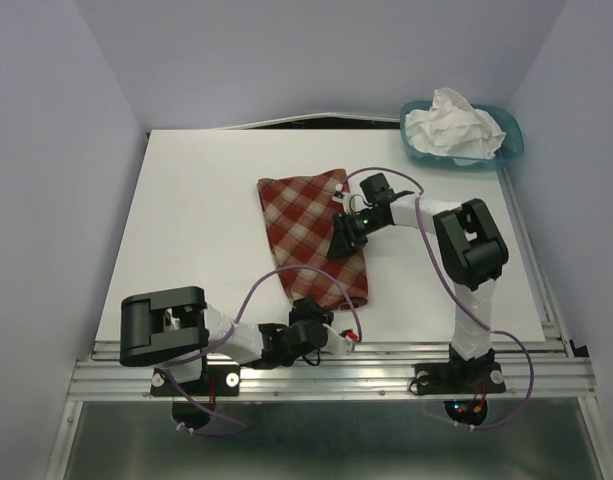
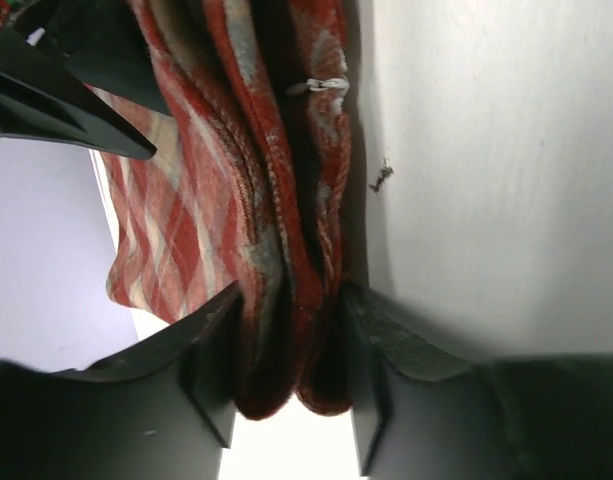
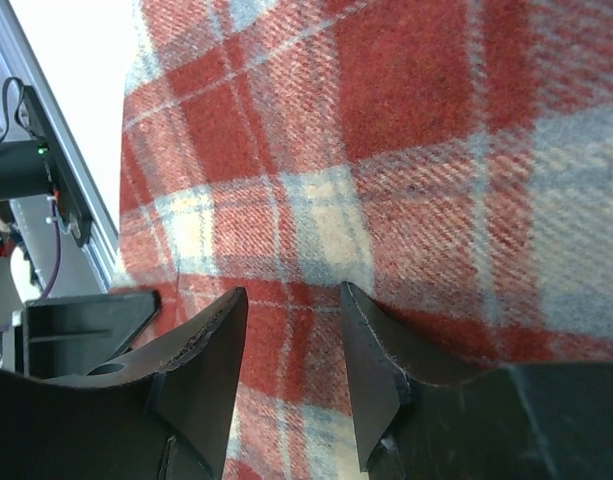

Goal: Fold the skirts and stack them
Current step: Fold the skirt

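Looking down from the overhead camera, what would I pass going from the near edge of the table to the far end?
Metal rail → left gripper → red-and-cream plaid skirt → teal basket holding the crumpled white skirt.

the plaid skirt point(image 1: 311, 235) is a red and cream check with thin grey-blue lines running through it, and up close the weave shows fine diagonal ribs. the other skirt point(image 1: 454, 125) is plain white, in a teal basket point(image 1: 513, 140). the table point(image 1: 196, 220) is white and the walls point(image 1: 46, 150) pale lilac. my left gripper point(image 2: 291, 292) and right gripper point(image 3: 292, 290) are black. the cables point(image 1: 521, 385) look purple, i think.
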